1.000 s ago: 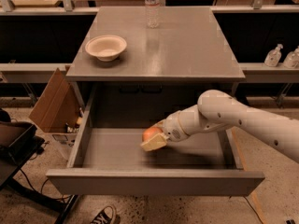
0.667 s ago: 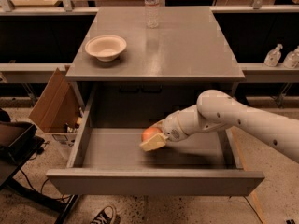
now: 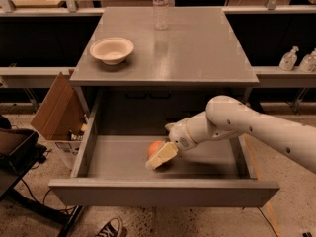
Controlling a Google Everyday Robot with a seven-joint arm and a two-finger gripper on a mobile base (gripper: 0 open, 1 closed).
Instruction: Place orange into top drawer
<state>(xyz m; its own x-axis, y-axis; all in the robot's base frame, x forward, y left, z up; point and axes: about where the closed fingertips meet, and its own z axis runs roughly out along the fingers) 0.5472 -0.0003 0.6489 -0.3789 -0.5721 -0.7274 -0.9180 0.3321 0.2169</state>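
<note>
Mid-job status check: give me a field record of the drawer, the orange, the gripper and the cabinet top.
drawer: wide grey metal drawer, pulled open
orange: small round orange fruit, inside the drawer near its middle, right beside the gripper
gripper: beige two-finger gripper, reaching into the drawer from the right
hold on orange: none
cabinet top: grey cabinet top bears a beige bowl at left, a clear plastic bottle at the back

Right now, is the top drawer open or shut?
Open. The top drawer is pulled out, its grey floor exposed; the gripper is down inside it, at the orange.
</note>
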